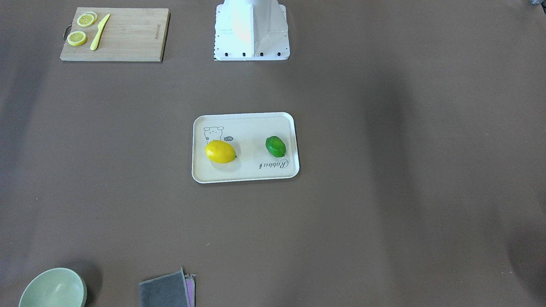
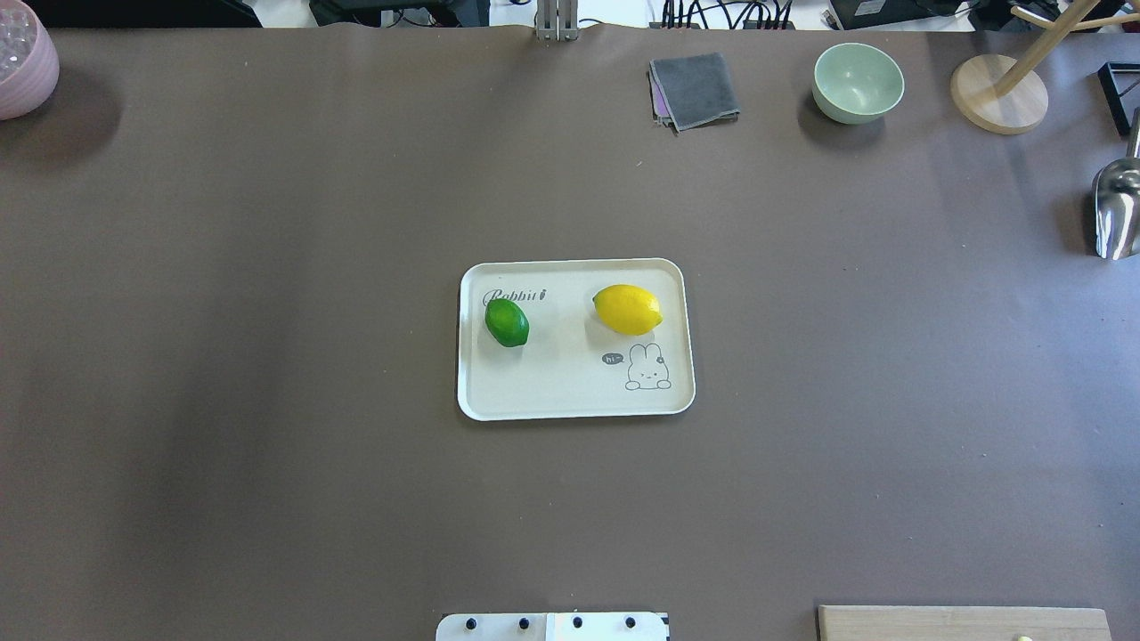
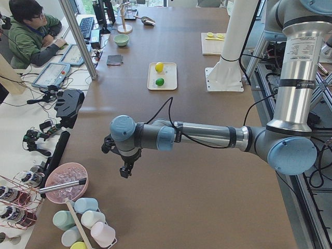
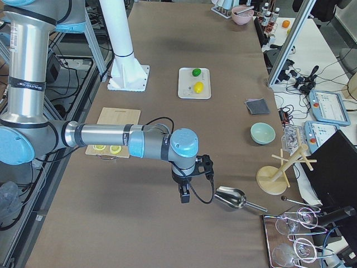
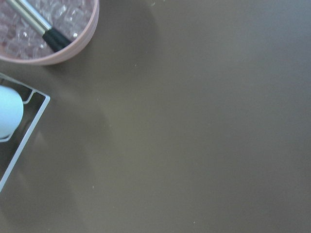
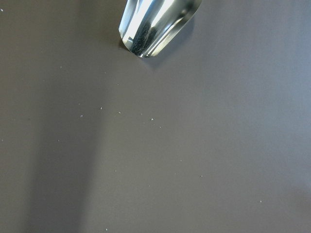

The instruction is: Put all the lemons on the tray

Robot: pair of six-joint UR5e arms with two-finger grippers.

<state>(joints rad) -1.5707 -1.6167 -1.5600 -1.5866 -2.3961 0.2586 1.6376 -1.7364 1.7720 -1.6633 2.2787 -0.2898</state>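
The cream tray (image 2: 570,392) lies at the table's middle. The yellow lemon (image 2: 627,309) and the green lemon (image 2: 506,322) both rest on it, apart from each other; they also show in the front view, yellow (image 1: 220,152) and green (image 1: 275,146). My left gripper (image 3: 124,171) hangs over the table's left end, far from the tray. My right gripper (image 4: 184,194) hangs over the right end, beside a metal scoop (image 4: 230,198). Both show only in the side views, so I cannot tell if they are open or shut. The wrist views show no fingers.
A bamboo cutting board (image 1: 123,34) holds lemon slices and a yellow knife. A green bowl (image 2: 858,82), a grey cloth (image 2: 695,89), a wooden stand (image 2: 997,93) and a pink bowl (image 2: 22,58) line the far edge. A person sits beyond the table.
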